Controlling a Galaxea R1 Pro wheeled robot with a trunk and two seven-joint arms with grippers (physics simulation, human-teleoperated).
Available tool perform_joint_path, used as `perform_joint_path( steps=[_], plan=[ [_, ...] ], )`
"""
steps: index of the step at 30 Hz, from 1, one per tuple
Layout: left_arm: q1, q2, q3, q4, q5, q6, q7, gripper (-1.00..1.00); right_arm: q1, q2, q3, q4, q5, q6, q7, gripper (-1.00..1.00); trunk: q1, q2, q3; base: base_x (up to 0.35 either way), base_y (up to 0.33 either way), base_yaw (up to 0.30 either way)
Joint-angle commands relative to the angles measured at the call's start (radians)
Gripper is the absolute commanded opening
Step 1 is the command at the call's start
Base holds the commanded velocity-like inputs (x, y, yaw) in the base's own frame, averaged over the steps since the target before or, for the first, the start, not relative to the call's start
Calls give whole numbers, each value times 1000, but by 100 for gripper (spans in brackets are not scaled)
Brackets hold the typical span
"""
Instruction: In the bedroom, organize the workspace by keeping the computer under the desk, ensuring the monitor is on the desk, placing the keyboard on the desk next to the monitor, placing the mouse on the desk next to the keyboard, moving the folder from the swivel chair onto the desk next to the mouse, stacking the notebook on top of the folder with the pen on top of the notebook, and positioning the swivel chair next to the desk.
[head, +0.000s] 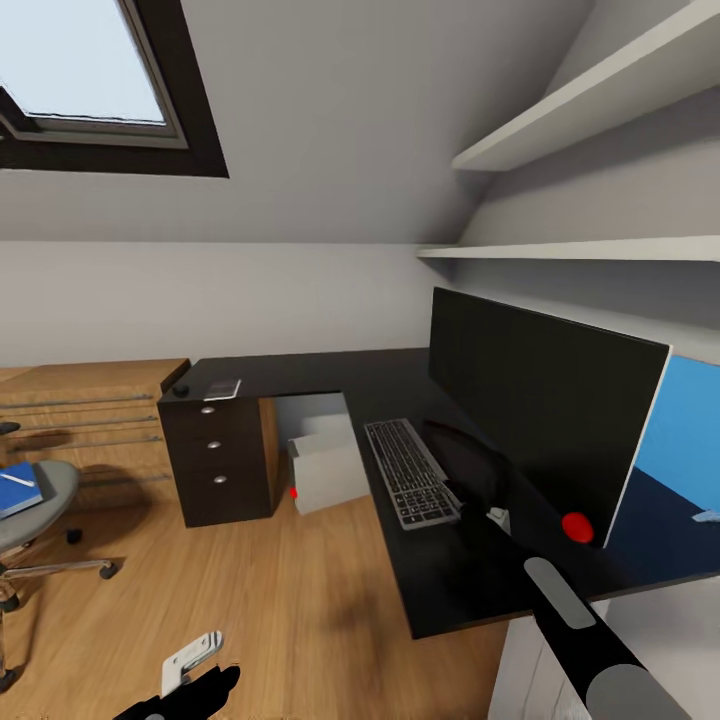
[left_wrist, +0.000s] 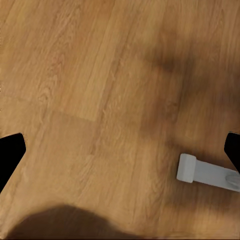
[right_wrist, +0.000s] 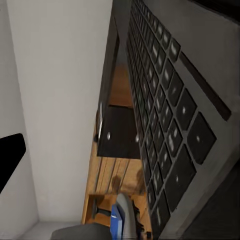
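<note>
The black desk (head: 330, 372) carries the wide black monitor (head: 535, 405) and, in front of it, the silver-framed keyboard (head: 408, 470). My right gripper (head: 485, 510) hovers just over the keyboard's near right end; in the right wrist view the keyboard (right_wrist: 175, 115) is very close and one black finger (right_wrist: 10, 160) stands far out, so the gripper is open. The grey computer (head: 328, 468) stands under the desk. The grey notebook (head: 222, 388) and black mouse (head: 181, 390) lie above the drawers. The blue folder (head: 18, 492) rests on the swivel chair (head: 45, 505). My left gripper (head: 195, 680) hangs open over the floor.
A light-wood drawer chest (head: 90, 400) stands behind the chair. White shelves (head: 590, 250) run above the monitor under the sloped ceiling. A blue wall panel (head: 690, 430) sits behind the monitor. In the left wrist view a pale grey bar (left_wrist: 205, 172) lies on the wooden floor (left_wrist: 90, 90).
</note>
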Motion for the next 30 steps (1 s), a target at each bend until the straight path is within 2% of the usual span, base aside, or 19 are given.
perform_joint_path(
  steps=[1,15,21,22,23,25,27,28,29,30],
  plan=[
    [0,1,-2,-1,10,1,10,100,-1,-1,3,0,-6,1,3,100,-1,-1,-1,-302,-77,0],
    [0,1,-2,3,12,1,11,100,-1,-1,5,-1,-2,-2,7,100,-1,-1,-1,-287,-113,0],
    [-1,2,-4,47,10,1,12,100,-1,2,16,-11,12,-7,10,100,-1,-1,-1,-267,-189,0],
    [-1,2,-5,52,10,1,12,100,-1,5,27,-12,24,-15,9,100,-1,-1,-1,-269,-201,0],
    [-1,2,-5,57,9,0,13,100,-1,12,48,-14,55,-47,9,100,-1,-1,-1,-269,-204,0],
    [-1,2,-6,58,9,0,13,100,-1,19,60,-15,79,-84,10,100,-1,-1,-1,-269,-204,0],
    [-1,1,-6,63,9,0,14,100,0,32,80,-20,136,-182,9,100,-1,-1,-1,-269,-205,0],
    [-1,1,-6,65,9,0,14,100,0,34,83,-20,147,-195,10,100,-1,-1,-1,-269,-206,0],
    [-1,1,-6,77,9,0,14,100,2,46,104,-25,193,-230,13,100,-1,-1,-1,-269,-206,0],
    [-1,1,-6,81,9,0,14,100,4,49,113,-29,206,-235,16,100,-1,-1,-1,-269,-206,0]
  ],
)
